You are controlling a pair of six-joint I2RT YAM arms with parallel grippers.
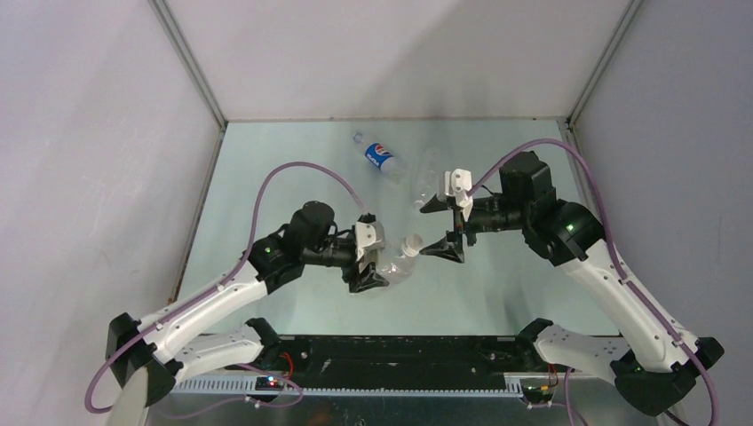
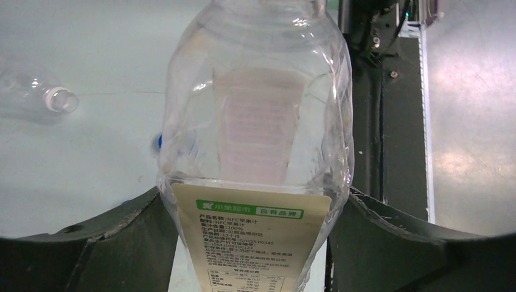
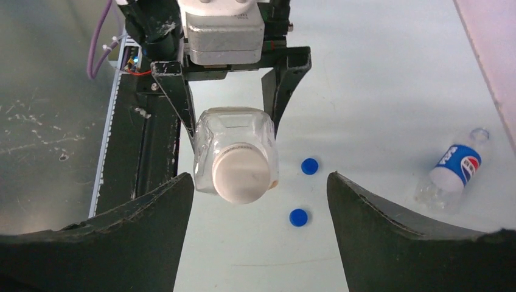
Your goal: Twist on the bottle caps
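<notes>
The white cap [image 3: 241, 176] sits on the neck of the labelled bottle [image 2: 255, 121]. Whether it is fully tightened cannot be told.

The left gripper [image 1: 376, 259] is clamped on the bottle body, holding it off the table [image 1: 497, 293], tilted steeply upward, with the cap end aimed at the right gripper [image 1: 432, 228]. This probably braces the body against turning while giving the other arm straight access to the cap.

The right gripper faces the cap. Its jaws stand wide apart, one on each side of the cap's line, touching nothing and holding nothing.

Two blue caps [image 3: 310, 166] lie loose on the table under the held bottle. The Pepsi bottle [image 3: 453, 173] and the clear bottle [image 2: 36, 97] lie on their sides at the far end, both with open necks. These two bottles remain to be capped.
</notes>
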